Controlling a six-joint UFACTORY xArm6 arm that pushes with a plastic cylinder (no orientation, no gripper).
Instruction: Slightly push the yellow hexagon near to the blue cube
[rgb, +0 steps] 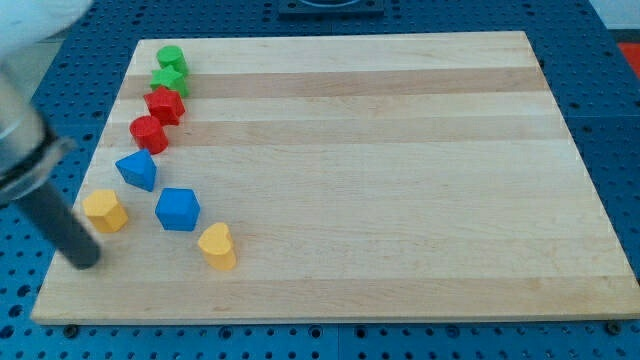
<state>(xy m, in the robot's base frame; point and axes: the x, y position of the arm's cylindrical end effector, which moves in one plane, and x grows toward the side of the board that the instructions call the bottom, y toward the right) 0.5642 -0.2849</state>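
Note:
The yellow hexagon (104, 211) lies near the board's left edge. The blue cube (178, 209) sits to its right, with a small gap between them. My tip (87, 262) is on the board just below and to the left of the yellow hexagon, not touching it. The dark rod runs up to the view's upper left, where the arm is blurred.
A yellow heart-like block (217, 247) lies below and right of the blue cube. A blue wedge-like block (137, 170) sits above the hexagon. Two red blocks (149, 133) (165, 105) and two green blocks (170, 78) (172, 58) line up toward the top left of the wooden board (400, 180).

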